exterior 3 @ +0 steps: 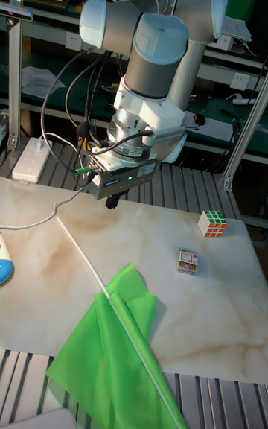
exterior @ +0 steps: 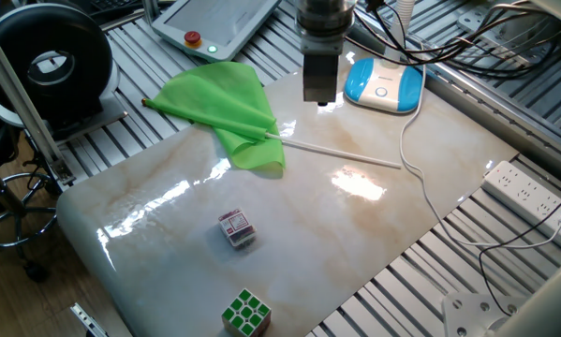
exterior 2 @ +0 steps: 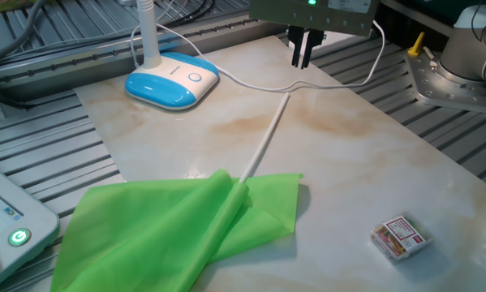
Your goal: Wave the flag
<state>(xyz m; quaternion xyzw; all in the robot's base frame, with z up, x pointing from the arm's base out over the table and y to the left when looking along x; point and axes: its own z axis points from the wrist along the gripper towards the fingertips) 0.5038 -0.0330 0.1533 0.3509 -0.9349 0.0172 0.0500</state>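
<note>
Marble table (exterior: 374,225), flag (exterior: 226,110) partly overhanging.

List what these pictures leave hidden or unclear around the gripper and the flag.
- Gripper: in the one fixed view, its own body hides the fingertips.
- Flag: in the other fixed view, the bottom edge cuts off the cloth; folds cover part of the stick.
- Flag's far end: cut off in the tall fixed view too.
- Small cube: face pattern too small to read.

Grey arm (exterior 3: 152,49), pale-blue joint caps.
</note>
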